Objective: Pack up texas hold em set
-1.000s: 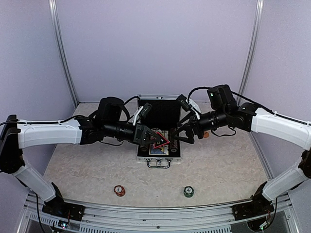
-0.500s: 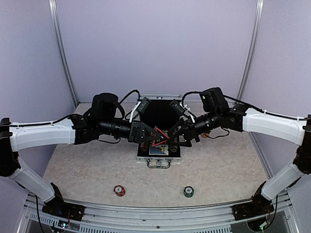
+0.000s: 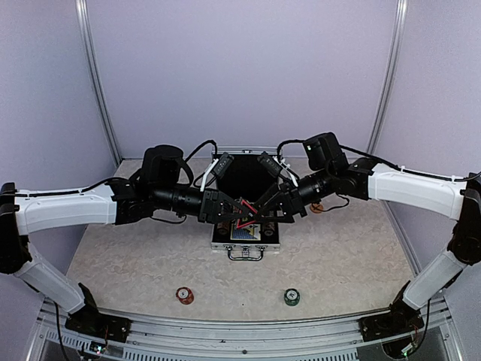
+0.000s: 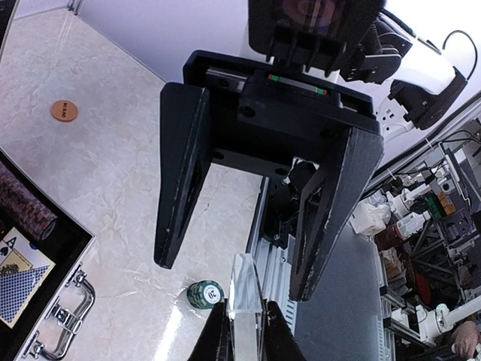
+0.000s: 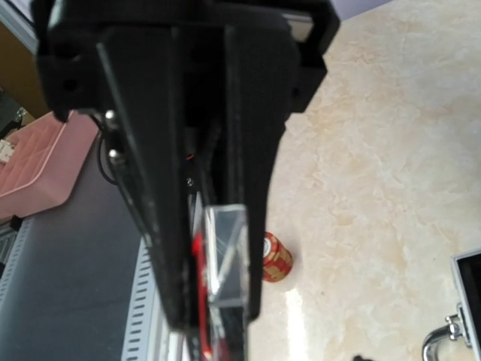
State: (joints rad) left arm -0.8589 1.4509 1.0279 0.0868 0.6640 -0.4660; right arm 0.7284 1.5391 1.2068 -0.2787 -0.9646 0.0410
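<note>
Where the desk's near edge runs, two chip stacks stand well apart, one red [image 3: 184,295], one green [image 3: 291,297]. Mid-desk sits one silver case [image 3: 246,246] (lid up). Above it the left tool [image 3: 231,212] pinches one triangle marker [image 4: 244,301]; the right tool [image 4: 237,271] gapes around it. One orange disc [image 4: 64,110] lies right of the case. Beige marbled desk, lilac walls.
</note>
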